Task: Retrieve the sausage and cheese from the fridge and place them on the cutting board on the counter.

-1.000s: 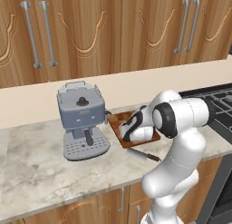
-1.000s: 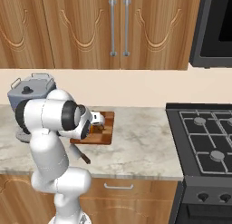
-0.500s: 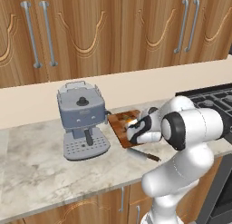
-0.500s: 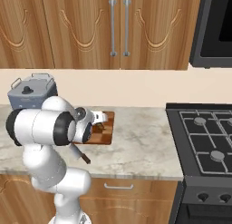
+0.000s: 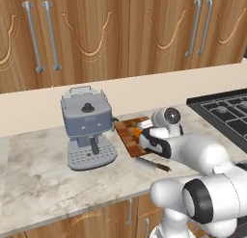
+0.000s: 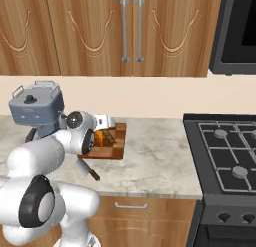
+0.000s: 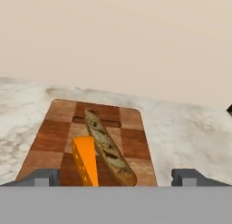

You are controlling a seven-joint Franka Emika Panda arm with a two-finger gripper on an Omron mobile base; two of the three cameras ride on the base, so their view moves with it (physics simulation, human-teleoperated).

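The reddish-brown cutting board (image 7: 54, 132) lies on the marbled counter (image 7: 181, 128). On it the orange cheese (image 7: 85, 160) wedge rests against the left side of the sausage (image 7: 108, 148), a long brown speckled piece with rounded ends. My gripper (image 7: 115, 177) hovers just before them, open, its fingertips (image 7: 43, 177) spread wide to either side and touching neither. From the base, the gripper (image 5: 144, 136) reaches over the board (image 5: 126, 131), with a bit of cheese (image 5: 137, 132) showing; likewise the gripper (image 6: 102, 136) over the board (image 6: 119, 141). The fridge is out of view.
A grey coffee machine (image 5: 89, 126) stands left of the board. A dark-handled knife (image 5: 152, 165) lies on the counter in front of the board, under my forearm. A black stove (image 6: 225, 151) sits to the right. Wooden wall cabinets (image 5: 120, 34) hang above.
My gripper has gone from shut to wide open, leaving the cheese lying on the board beside the sausage. The arm's elbow has swung lower and closer to the base.
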